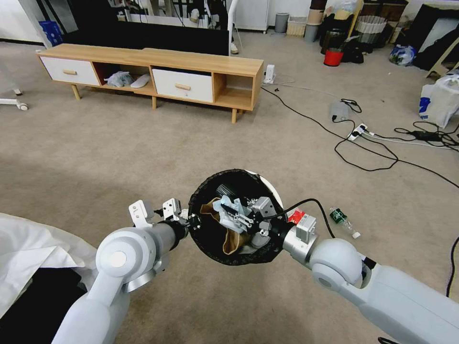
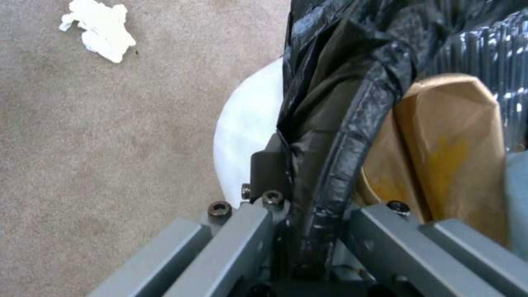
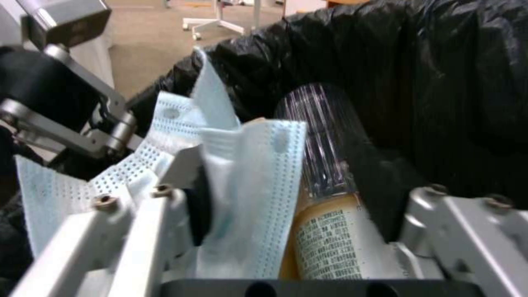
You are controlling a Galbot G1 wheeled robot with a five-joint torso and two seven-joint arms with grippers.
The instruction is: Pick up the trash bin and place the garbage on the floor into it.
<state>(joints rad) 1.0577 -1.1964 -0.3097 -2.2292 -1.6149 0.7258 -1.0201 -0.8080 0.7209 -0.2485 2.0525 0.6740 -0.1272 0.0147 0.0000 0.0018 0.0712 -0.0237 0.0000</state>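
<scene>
Floor: beige carpet (image 1: 143,153) — a green-labelled bottle (image 1: 343,220) lies just right of my bin.
Trash bin (image 1: 203,239): held up, near centre.
Left gripper (image 1: 192,221): clamped on its rim.
Right gripper (image 1: 237,216): inside the bin, jaws spread — blue face mask (image 3: 242,185) against one finger.

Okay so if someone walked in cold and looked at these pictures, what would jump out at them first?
The black-lined trash bin held up off the carpet between the two arms, the left gripper clamped on its rim. The right gripper is inside the bin, jaws open beside a pale blue face mask, over a brown paper bag. A green-labelled bottle lies on the floor to the right.
</scene>
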